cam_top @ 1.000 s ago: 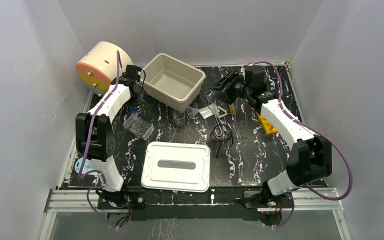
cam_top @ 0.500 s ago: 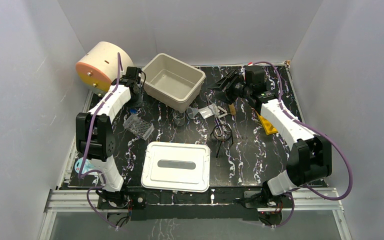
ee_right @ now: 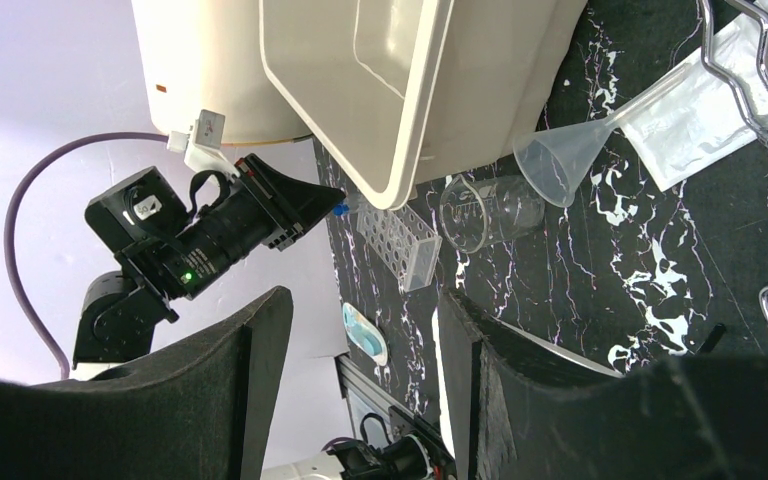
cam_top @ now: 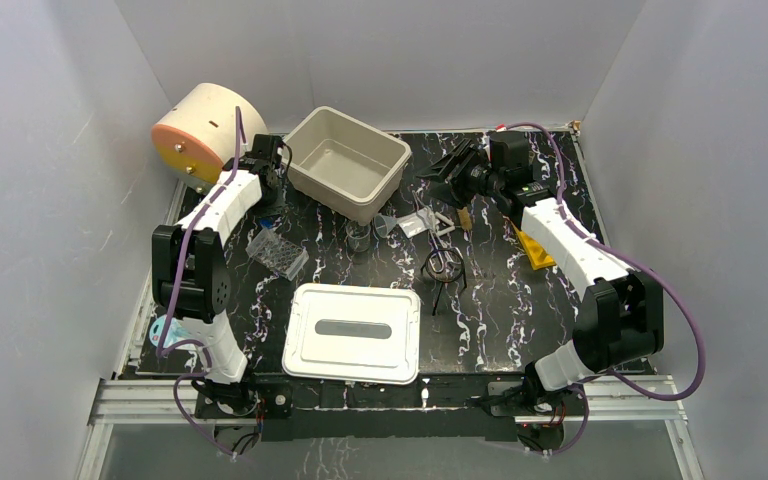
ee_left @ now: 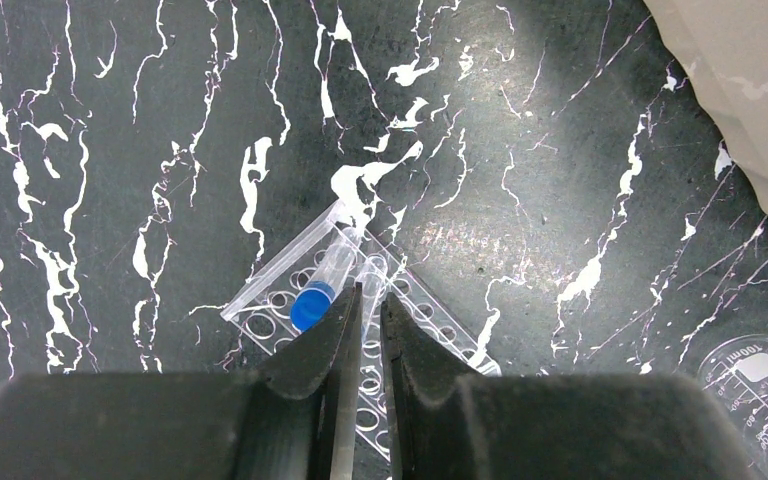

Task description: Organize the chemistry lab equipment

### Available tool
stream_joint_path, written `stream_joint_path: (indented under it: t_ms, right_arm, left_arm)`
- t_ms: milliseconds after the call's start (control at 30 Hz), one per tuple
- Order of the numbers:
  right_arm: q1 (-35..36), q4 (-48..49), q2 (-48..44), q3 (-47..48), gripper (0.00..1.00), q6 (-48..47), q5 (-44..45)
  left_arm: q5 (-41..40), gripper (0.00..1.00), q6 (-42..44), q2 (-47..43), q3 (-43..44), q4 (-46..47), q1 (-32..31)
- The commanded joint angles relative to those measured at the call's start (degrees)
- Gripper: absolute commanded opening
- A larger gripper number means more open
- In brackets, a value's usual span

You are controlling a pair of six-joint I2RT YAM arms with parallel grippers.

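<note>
Marbled table [cam_top: 520, 300], three walls [cam_top: 60, 150] close, bin [cam_top: 348, 160] at back, ring stand [cam_top: 443, 265] mid-table

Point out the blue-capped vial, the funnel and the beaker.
blue-capped vial [ee_left: 323, 283]: left wrist view, clear body just above the cap.
funnel [ee_right: 560, 165]: right wrist view, wide cone.
beaker [ee_right: 495, 208]: right wrist view, clear side wall.

A vial [ee_left: 312, 305] lies on the rack [ee_left: 425, 322] under my left gripper [ee_left: 368, 292]. The tub [cam_top: 348, 163] sits behind the rack, the beaker [cam_top: 359, 238] and funnel [cam_top: 388, 226] to the rack's right, the lid [cam_top: 352, 332] nearest me.
</note>
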Motion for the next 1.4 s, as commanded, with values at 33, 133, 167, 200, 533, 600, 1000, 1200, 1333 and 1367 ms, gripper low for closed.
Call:
stream_joint_path:
  t_ms: [33,133,167,200,533,600,1000,1200,1333,1367]
  right_arm:
    - [-0.27,2.98,-0.81,0.26,0.64,0.41,-0.87]
    - [-0.22,3.01,-0.68,0.49,0.64,0.14,-0.78]
    - [-0.24,2.80,-0.62,0.71,0.63,-0.19,-0.72]
    - [-0.28,2.49,-0.49,1.04,0.63,-0.62,-0.61]
    - [0.61,-4.70,1.47,6.22,0.65,-12.73,3.13]
    - [1.53,-6.64,2.29,7.37,0.66,-16.34,4.56]
    - [9.30,-33.03,9.27,18.62,0.74,-38.88,25.07]
    - [9.12,-46.06,2.39,18.66,0.79,-41.79,27.00]
    - [9.12,-49.71,-4.53,9.50,0.78,-38.76,21.82]
    - [9.12,-49.16,-5.00,8.11,0.78,-38.70,19.85]
  left_arm:
    - [0.38,0.13,0.17,-1.41,0.57,-1.40,0.25]
    - [1.28,0.17,0.35,-1.56,2.22,-1.31,0.25]
    - [1.68,0.20,0.45,-1.67,3.01,-1.27,0.25]
    - [2.29,0.22,0.41,-1.88,3.80,-1.26,0.25]
    - [22.45,0.45,0.58,-9.26,4.38,3.28,0.16]
    - [27.15,0.51,0.42,-11.37,1.91,5.57,0.09]
    - [40.32,0.82,-3.37,-18.36,-10.84,14.16,-4.70]
    - [40.02,0.98,-3.16,-19.57,-11.22,16.18,-6.34]
    - [37.16,0.98,-2.86,-18.06,-9.46,16.21,-6.27]
    - [36.78,0.98,-2.95,-17.80,-9.15,16.18,-6.34]
